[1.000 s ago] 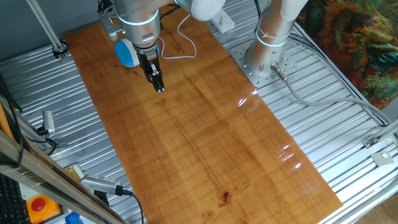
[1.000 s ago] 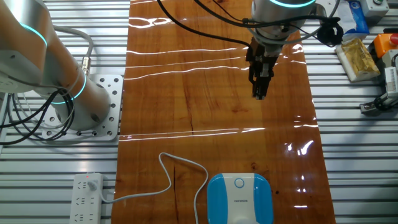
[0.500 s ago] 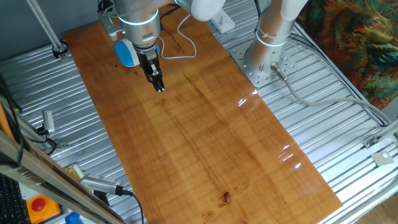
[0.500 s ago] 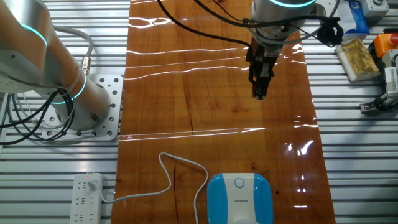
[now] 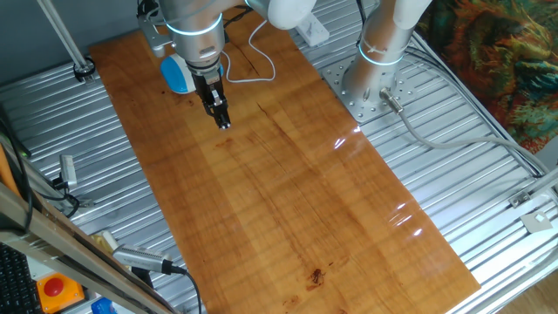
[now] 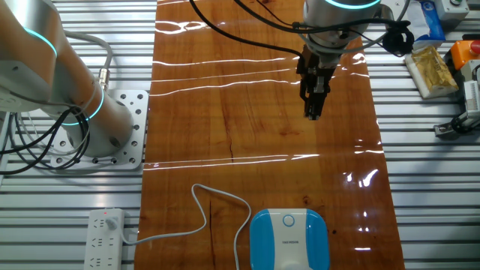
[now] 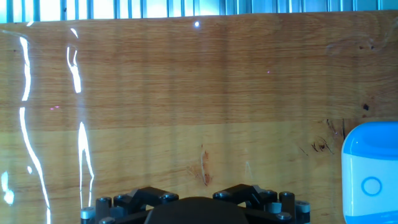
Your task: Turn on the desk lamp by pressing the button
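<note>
Desk lamp [image 5: 177,73] lies at the far end of the wooden board [image 5: 288,183], partly hidden behind the arm, with the gripper [image 5: 223,122] hanging over the wood just beside it.

From the other fixed view, the lamp [image 6: 289,238] sits at the board's near edge, its button [image 6: 289,220] facing up; the gripper [image 6: 313,112] is well apart from it, and whether its fingers are spread cannot be told. A power strip [image 6: 106,238] lies near the lamp.

The hand view shows the lamp [image 7: 370,174] at the right edge.
</note>
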### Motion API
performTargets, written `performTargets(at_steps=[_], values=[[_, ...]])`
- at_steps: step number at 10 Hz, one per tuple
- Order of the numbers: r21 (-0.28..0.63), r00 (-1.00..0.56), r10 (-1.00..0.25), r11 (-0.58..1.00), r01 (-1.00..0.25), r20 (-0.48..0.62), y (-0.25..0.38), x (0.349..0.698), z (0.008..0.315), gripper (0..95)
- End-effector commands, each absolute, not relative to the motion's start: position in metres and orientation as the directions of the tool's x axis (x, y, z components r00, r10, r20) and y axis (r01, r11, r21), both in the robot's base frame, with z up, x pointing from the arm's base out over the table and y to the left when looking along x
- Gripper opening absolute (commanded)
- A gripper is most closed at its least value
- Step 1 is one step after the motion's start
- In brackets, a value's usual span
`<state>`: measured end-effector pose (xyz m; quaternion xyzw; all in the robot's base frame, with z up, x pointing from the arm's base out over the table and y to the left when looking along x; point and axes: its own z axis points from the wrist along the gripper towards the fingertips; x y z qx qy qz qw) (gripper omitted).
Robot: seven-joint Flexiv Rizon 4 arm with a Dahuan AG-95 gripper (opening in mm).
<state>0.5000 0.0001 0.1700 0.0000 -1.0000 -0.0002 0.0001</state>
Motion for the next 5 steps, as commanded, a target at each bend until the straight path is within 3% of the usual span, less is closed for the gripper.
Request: performTargets(at_steps=[1,5], values=[[-0.059,-0.997,0.053,0.997,0.057,-0.062,0.0000,0.5000,0.1700,0.0],[-0.064,-0.997,0.053,0.996,0.056,-0.060,0.0000,0.5000,0.1701,0.0]])
